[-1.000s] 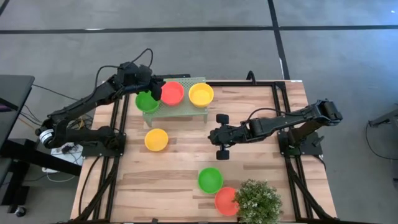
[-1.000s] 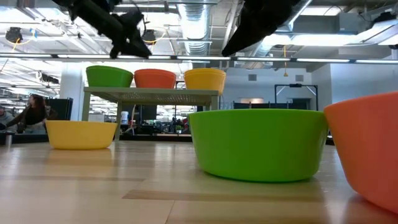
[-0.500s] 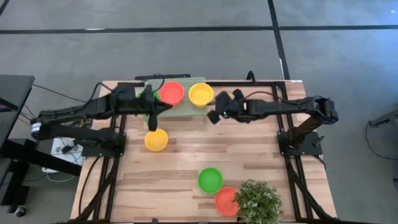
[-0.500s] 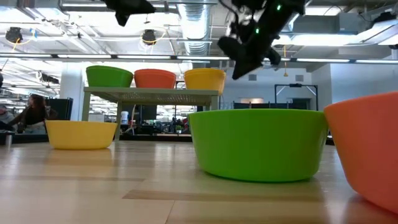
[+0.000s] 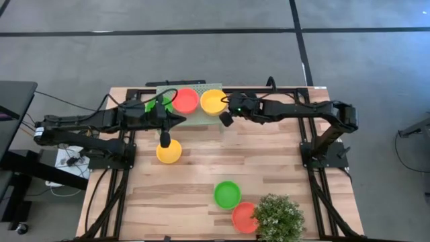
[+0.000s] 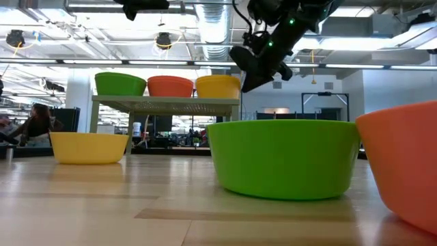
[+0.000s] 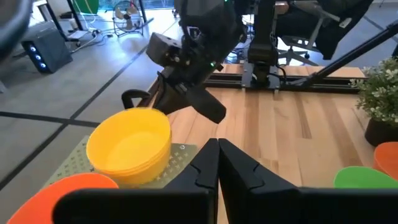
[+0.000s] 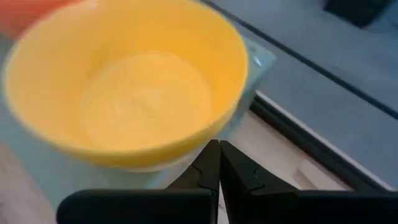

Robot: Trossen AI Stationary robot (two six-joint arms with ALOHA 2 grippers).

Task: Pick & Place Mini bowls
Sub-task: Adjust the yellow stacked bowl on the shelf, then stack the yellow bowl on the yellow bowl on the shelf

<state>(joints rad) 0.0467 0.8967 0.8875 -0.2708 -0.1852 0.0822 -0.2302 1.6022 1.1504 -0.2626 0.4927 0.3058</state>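
A pale green stand (image 5: 199, 120) at the table's far side carries three mini bowls: green (image 6: 120, 83), red (image 5: 186, 101) and yellow (image 5: 214, 101). My right gripper (image 5: 226, 119) is shut, its tips at the yellow bowl's (image 8: 124, 87) right near side. My left gripper (image 5: 179, 119) is shut on nothing and hovers over the stand's near edge, in front of the green and red bowls. Another yellow bowl (image 5: 168, 152) rests on the tabletop below it. My right gripper has its shut fingertips (image 8: 219, 148) against the yellow bowl's outer wall, low down near the base (image 8: 186, 158), on the side toward the table's right. The fingers slant down from the right. The bowl sits upright on the stand, close beside the red bowl.
A green bowl (image 5: 227, 194) and a red bowl (image 5: 242, 216) sit near the front edge beside a bushy plant (image 5: 277, 216). Black frame rails run along both table sides. Bare wood lies between the stand and the front bowls.
My right gripper has swung from the table's middle toward the far edge, up to the yellow bowl on the stand. That bowl has slid a little left, toward the red one. My left gripper has come off the green bowl on the stand toward the near edge.
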